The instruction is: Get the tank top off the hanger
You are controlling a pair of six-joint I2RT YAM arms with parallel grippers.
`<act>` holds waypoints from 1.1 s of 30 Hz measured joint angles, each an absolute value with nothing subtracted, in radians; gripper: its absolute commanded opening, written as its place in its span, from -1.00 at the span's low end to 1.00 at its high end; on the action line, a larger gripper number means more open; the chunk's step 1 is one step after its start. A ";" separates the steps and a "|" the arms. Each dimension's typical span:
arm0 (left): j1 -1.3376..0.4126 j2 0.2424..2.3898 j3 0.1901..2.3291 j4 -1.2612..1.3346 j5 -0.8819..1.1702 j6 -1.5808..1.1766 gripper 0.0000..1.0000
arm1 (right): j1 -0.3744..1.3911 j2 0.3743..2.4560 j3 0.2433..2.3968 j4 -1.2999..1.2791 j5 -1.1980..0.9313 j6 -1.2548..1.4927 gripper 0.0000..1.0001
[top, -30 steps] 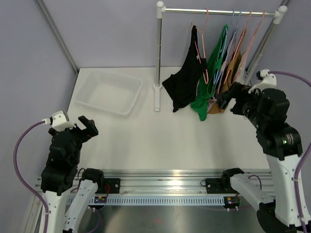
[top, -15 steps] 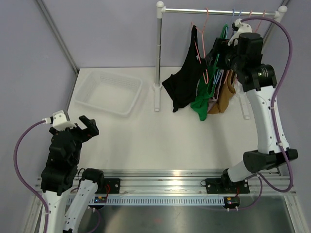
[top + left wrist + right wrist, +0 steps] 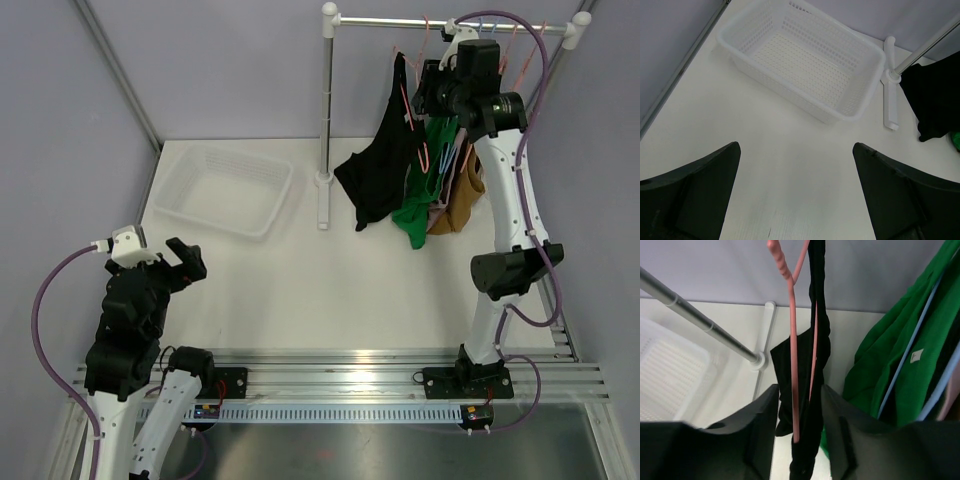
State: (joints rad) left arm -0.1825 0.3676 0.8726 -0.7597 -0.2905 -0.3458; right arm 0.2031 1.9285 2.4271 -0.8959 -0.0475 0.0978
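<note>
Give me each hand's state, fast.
Left hand: open, holding nothing.
Right hand: closing, straddling the pink hanger and black tank top, not clamped.

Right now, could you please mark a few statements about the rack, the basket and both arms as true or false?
The white basket holds a garment: false, nothing lies in it.
The black tank top hangs on a pink hanger: true.
The left fingers are clamped shut: false, they are open above the table.
The right fingers flank the pink hanger: true.
</note>
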 measured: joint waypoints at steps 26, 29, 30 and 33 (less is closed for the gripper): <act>-0.183 0.382 0.873 -0.752 -0.244 -0.339 0.98 | 0.286 1.966 2.522 -0.935 0.026 0.069 -1.00; -0.183 0.382 0.873 -0.752 -0.242 -0.339 0.98 | 0.287 1.899 2.494 -0.941 0.025 0.079 -1.00; -0.183 0.382 0.873 -0.751 -0.241 -0.339 0.98 | 0.287 1.869 2.472 -0.942 0.023 0.082 -1.00; -0.183 0.382 0.873 -0.749 -0.237 -0.337 0.98 | 0.290 1.778 2.408 -0.955 0.012 0.095 -1.00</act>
State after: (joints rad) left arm -0.1825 0.3820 0.8726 -0.7494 -0.2371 -0.3370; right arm 0.2901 1.7779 2.4077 -0.9550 0.0124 0.0948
